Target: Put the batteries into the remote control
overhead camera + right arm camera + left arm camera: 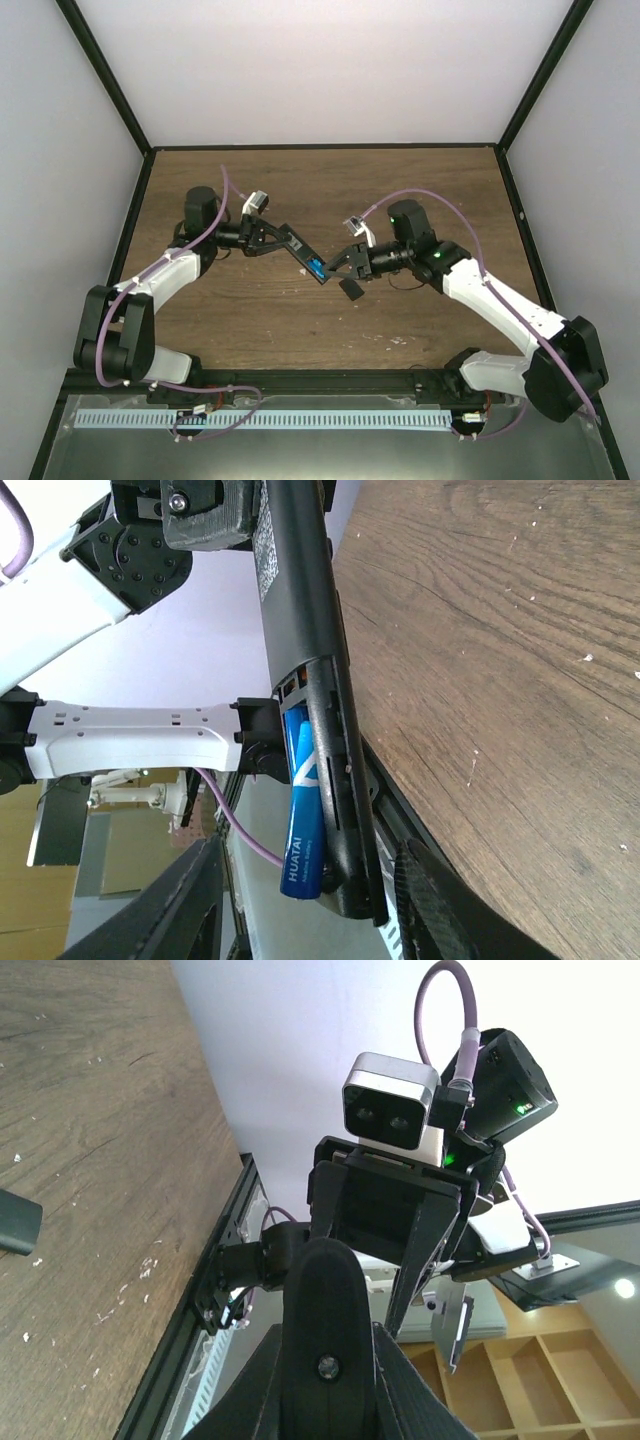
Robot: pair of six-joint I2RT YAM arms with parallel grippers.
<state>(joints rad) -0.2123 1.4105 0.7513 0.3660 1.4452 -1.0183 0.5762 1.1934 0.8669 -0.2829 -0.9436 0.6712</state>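
The remote control (296, 250) is a slim black bar held above the table, and my left gripper (268, 238) is shut on its left end. In the left wrist view its rounded black end (325, 1310) sits clamped between the fingers (240, 1390). A blue battery (305, 820) lies in the remote's (300, 630) open recess, its far end tucked in and its near end tilted out. It shows as a blue spot (315, 267) from above. My right gripper (310, 920) is open, one finger on each side of the remote's end and touching neither remote nor battery.
A small flat black piece (351, 289) lies on the wooden table (430, 190) just below the right gripper, and its edge also shows in the left wrist view (15, 1222). Black frame rails (300, 375) run along the table's near edge, with white walls around.
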